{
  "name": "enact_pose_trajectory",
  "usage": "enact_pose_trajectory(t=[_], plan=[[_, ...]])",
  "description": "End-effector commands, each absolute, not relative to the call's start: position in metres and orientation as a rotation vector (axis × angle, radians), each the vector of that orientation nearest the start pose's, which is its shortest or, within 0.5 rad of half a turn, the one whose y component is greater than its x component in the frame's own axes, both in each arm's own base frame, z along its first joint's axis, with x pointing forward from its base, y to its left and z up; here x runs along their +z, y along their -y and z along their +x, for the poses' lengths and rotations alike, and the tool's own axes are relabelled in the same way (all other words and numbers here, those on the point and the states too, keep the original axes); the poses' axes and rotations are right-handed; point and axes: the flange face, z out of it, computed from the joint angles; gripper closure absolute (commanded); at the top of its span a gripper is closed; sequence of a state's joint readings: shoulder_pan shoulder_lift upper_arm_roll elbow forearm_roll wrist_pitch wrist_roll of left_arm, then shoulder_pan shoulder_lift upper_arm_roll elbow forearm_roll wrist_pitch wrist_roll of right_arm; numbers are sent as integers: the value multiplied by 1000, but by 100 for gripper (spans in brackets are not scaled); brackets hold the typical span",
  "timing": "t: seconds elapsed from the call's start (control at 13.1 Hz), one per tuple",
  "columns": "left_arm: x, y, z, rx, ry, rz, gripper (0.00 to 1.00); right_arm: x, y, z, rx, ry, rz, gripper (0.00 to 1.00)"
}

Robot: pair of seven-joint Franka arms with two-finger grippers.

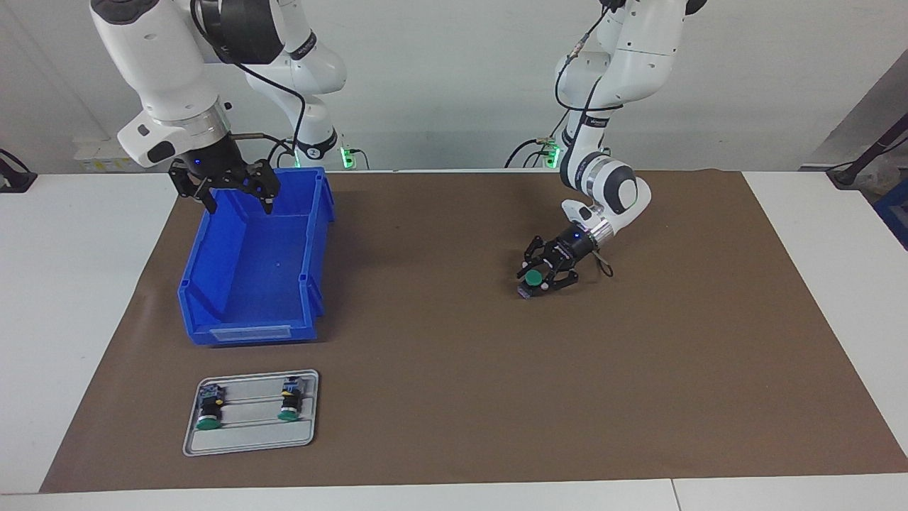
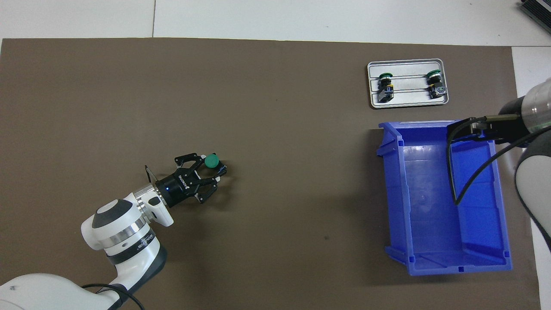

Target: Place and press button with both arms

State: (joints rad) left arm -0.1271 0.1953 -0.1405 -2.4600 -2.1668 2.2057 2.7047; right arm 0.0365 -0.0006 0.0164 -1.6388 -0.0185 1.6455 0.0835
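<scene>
Lying low over the brown mat (image 1: 638, 369) toward the left arm's end of the table, the left gripper (image 1: 540, 275) had the button (image 1: 532, 275) between its fingers, green mushroom cap up and grey-blue end block down at the mat; whether the jaws clasped the black body or had just slackened off it I could not tell, for the splayed outer links hid the fingertips in both views, and whether the block touched the mat was also unclear; the right gripper (image 1: 237, 191) hung over the end of the blue bin (image 1: 248, 284) farther from the robots, its two black fingers spread wide apart and holding nothing; in the overhead view that gripper was inside the frame, its dark body and a looping cable showing over the bin's moulded plastic walls; the bin was a smooth, glossy, open-topped box with a sloped lip at the end away from the robots; farther from the robots than the bin lay a flat grey ribbed tray (image 1: 248, 443) with rounded corners; two more buttons (image 1: 208, 411) (image 1: 289, 402) lay on their sides in it, apart from each other, green caps pointing away from the robots
</scene>
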Motion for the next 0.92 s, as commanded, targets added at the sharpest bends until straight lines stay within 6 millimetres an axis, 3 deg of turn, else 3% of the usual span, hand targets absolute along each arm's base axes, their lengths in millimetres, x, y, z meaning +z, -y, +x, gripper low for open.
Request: enact_pose_trajectory(t=[0.0, 0.46, 0.84], plan=[[198, 148, 432, 1290, 1062, 1931, 0, 601, -27, 554, -5, -11, -3149, 0], [202, 159, 431, 1289, 1068, 1900, 0, 601, -27, 554, -6, -11, -3149, 0], [220, 164, 444, 1314, 1023, 1878, 0, 601, -27, 554, -6, -11, -3149, 0]])
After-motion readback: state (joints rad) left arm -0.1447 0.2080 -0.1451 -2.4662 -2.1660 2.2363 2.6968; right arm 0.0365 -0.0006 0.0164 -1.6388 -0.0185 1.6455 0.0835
